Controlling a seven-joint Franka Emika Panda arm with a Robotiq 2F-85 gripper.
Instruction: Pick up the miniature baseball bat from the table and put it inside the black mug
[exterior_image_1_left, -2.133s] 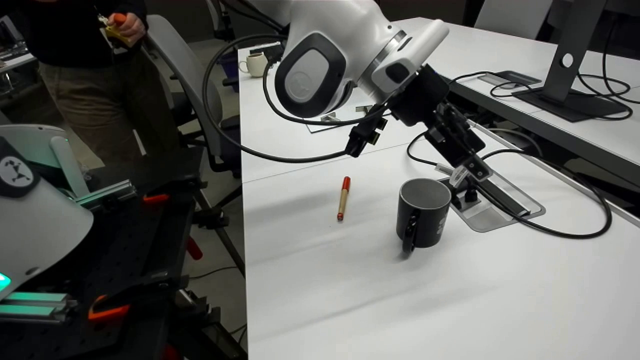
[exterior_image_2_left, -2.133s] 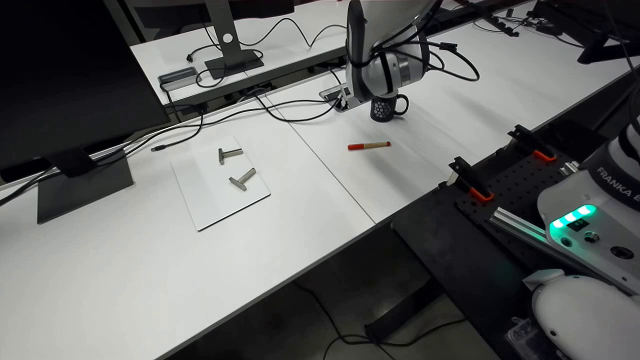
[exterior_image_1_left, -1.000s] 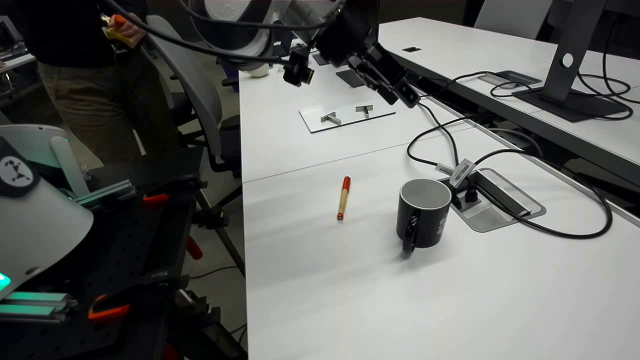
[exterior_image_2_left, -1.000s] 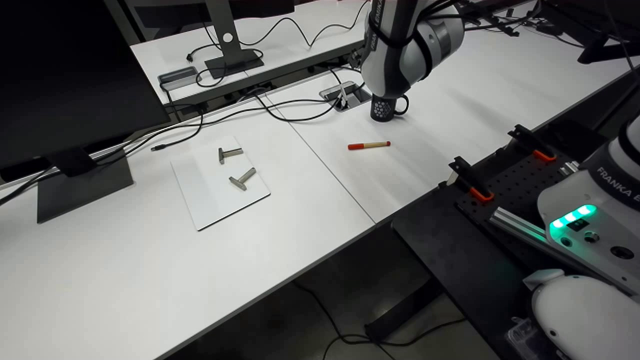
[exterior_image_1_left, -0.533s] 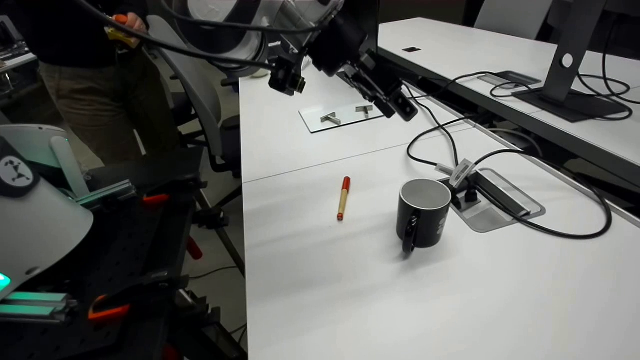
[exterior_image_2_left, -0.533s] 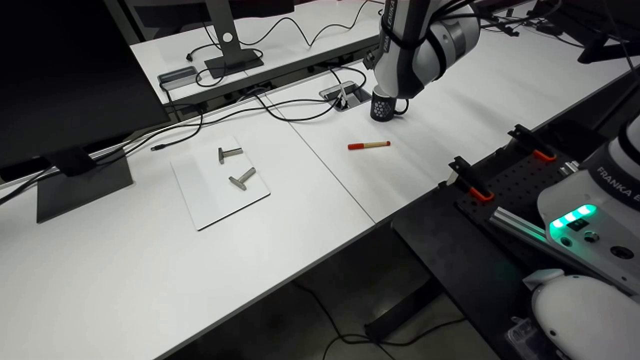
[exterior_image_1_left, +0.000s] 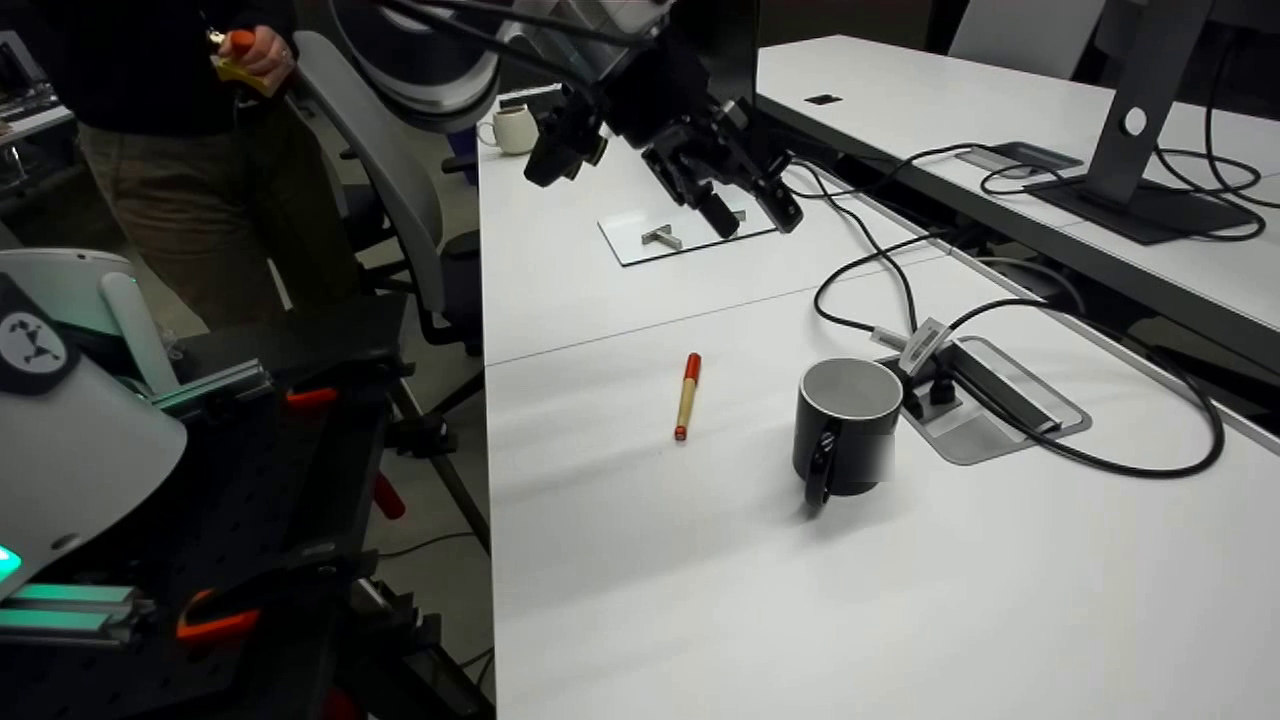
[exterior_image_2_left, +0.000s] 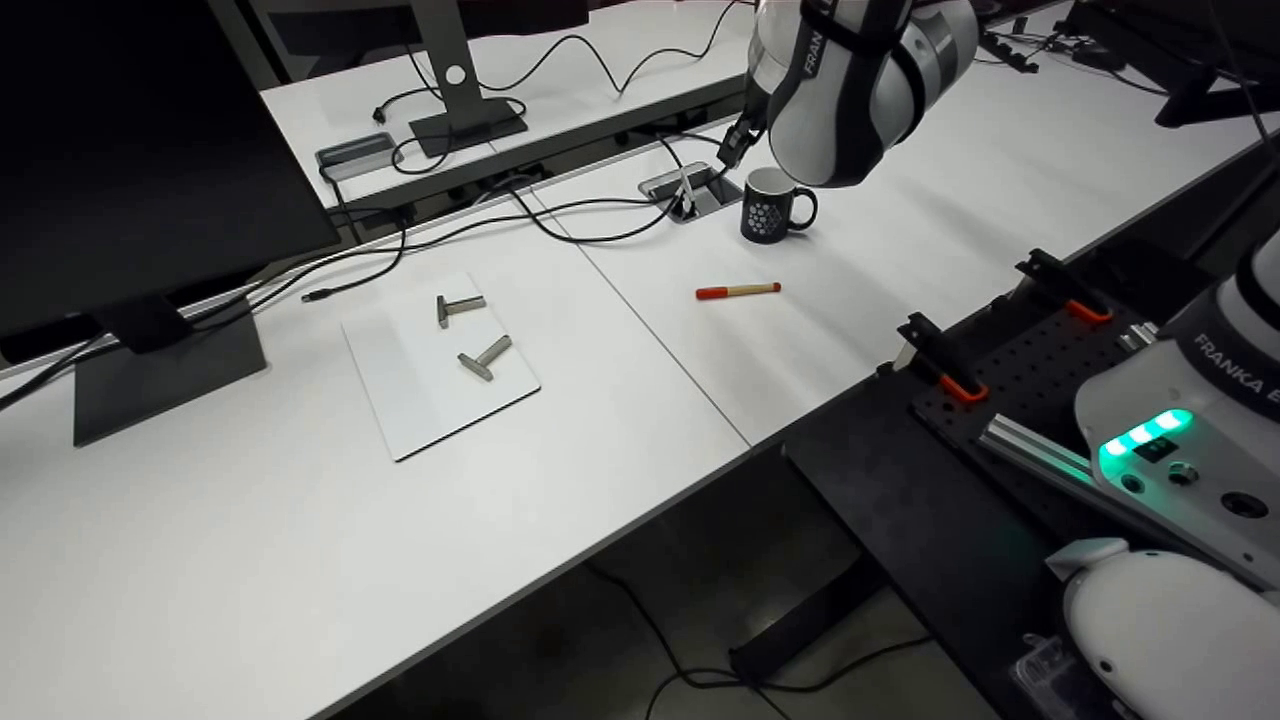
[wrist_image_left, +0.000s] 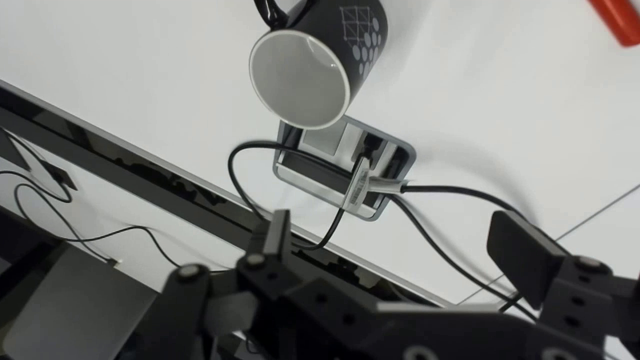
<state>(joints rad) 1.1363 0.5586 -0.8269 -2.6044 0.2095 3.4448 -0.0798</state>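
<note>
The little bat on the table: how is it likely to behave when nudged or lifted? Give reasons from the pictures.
The little bat would probably roll if nudged from the side: it looks rounded and lies on a flat table. It is likely stiff, since it is straight and looks wooden where it is tan. Being slim, it is probably light.

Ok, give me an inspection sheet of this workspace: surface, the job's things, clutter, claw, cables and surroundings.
Surface: white table, seam running across.
Job's things: miniature baseball bat lying on the white table; black mug upright, nothing seen inside.
Clutter: two T-shaped metal pieces on a white board; pale mug farther off.
Claw: open above the white table, nothing seen gripped.
Cables: black cables run to a grey cable box near the black mug.
Surroundings: person, chair, monitor.
</note>
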